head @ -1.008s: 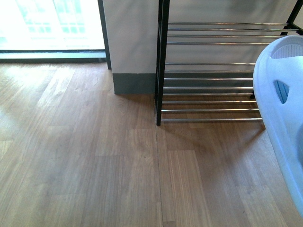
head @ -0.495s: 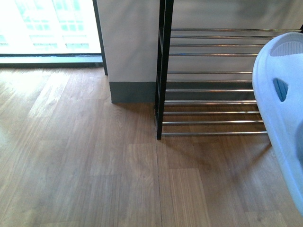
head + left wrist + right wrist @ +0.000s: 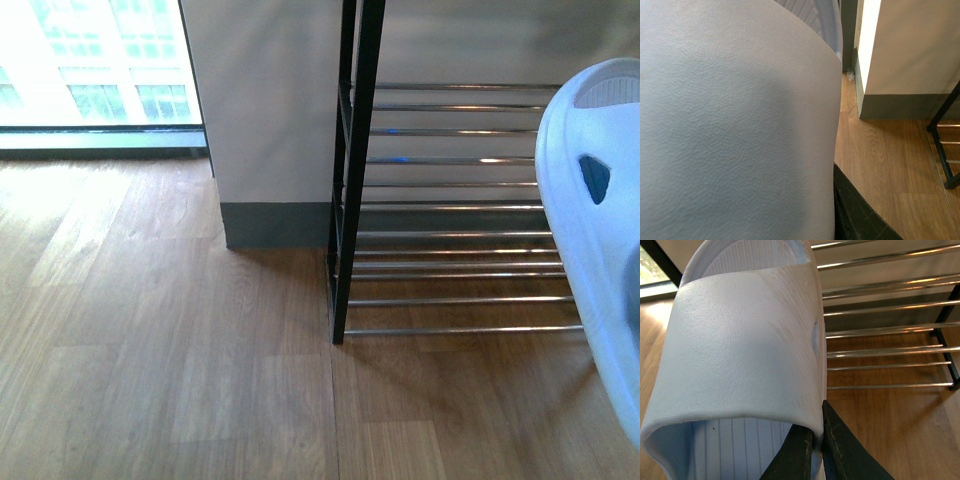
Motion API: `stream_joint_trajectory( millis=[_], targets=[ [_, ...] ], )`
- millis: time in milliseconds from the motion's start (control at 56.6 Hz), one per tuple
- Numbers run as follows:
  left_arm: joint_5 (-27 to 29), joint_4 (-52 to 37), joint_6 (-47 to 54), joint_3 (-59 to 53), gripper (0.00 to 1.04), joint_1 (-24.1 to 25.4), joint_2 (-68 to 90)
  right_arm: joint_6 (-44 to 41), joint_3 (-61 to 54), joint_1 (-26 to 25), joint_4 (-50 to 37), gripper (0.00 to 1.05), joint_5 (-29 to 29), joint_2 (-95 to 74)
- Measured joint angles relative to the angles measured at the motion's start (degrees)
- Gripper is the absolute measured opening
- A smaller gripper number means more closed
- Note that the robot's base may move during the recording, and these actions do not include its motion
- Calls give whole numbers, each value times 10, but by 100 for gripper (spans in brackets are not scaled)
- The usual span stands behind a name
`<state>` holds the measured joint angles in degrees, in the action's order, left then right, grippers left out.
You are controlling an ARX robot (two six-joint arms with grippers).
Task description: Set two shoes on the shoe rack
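Observation:
A pale blue-white slide sandal (image 3: 590, 250) hangs at the right edge of the front view, in front of the shoe rack (image 3: 450, 240), a black frame with chrome bars. In the right wrist view my right gripper (image 3: 817, 440) is shut on the side of this sandal's strap (image 3: 745, 340), with the rack's bars (image 3: 880, 330) just beyond. In the left wrist view a second slide sandal (image 3: 735, 125) fills most of the picture. My left gripper (image 3: 837, 200) is shut on its strap edge, and only one dark finger (image 3: 855, 210) shows. Neither arm appears in the front view.
A white wall pillar with grey skirting (image 3: 270, 120) stands just left of the rack's black post (image 3: 352, 200). A bright window (image 3: 90, 70) is at the far left. Wood floor (image 3: 150, 350) spreads in front. The rack's foot (image 3: 952, 181) shows in the left wrist view.
The rack and pillar have grown larger and slid lower in the front view, so the view has closed in on them. The sandal at the right edge has kept its place.

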<state>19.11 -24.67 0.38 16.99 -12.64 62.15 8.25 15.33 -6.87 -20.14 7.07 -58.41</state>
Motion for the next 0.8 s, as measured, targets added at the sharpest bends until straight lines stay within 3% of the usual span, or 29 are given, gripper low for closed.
stream_joint_trajectory(
  millis=[795],
  targets=[
    [0,0,0,0,2,0,1,0,0,0,0,1,0,0]
  ],
)
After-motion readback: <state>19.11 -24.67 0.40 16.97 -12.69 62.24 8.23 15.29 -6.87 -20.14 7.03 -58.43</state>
